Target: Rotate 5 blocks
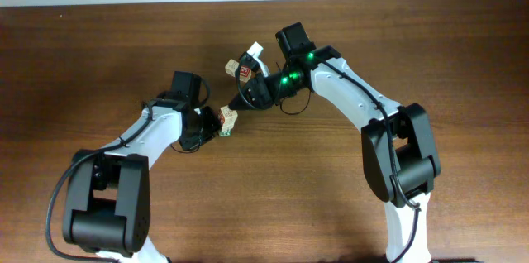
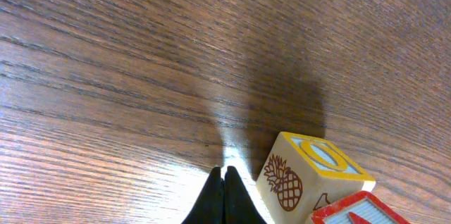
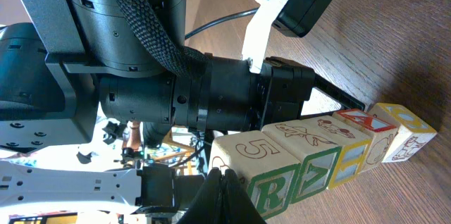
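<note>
Left gripper [image 2: 224, 185] and right gripper [image 3: 224, 182] sit clenched, empty, by the 5 blocks [image 3: 310, 155] lettered "5", "R", perhaps "Z".

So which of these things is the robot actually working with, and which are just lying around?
For the job: the stack of five blocks; the left gripper and the right gripper, both shut, at opposite ends of it.
Just lying about: the separate pair of blocks, one plain, one red-marked.
</note>
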Available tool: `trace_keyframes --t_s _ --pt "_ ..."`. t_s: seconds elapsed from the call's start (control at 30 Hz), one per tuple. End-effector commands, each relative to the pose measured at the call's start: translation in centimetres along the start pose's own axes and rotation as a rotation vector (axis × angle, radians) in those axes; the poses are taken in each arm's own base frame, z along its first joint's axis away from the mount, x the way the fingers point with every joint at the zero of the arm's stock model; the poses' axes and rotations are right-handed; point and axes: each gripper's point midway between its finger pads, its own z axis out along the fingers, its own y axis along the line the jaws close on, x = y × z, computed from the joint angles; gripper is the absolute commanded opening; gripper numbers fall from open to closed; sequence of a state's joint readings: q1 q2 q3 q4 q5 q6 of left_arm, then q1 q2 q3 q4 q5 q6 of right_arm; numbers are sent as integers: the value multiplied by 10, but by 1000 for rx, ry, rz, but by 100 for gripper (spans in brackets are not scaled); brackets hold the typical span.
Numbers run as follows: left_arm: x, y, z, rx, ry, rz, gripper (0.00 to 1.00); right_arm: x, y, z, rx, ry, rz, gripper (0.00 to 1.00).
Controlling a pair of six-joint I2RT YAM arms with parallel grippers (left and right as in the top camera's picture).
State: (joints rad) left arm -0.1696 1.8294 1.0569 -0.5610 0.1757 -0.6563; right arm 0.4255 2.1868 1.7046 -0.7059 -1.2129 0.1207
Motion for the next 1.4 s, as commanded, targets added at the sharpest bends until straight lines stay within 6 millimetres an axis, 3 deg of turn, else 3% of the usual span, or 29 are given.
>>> trace_keyframes --t_s 0.0,0.27,0.57,1.37 --pt "2 8 5 -29 5 -18 0 14 -41 13 150 30 49 4" --pt "-3 14 4 -50 -14 -26 0 14 -41 14 153 31 47 4" --pt "-16 43 -2 -72 -8 -110 0 13 -42 20 174 33 42 4" --pt "-16 43 -2 -77 -10 -109 0 2 -34 28 178 14 26 4"
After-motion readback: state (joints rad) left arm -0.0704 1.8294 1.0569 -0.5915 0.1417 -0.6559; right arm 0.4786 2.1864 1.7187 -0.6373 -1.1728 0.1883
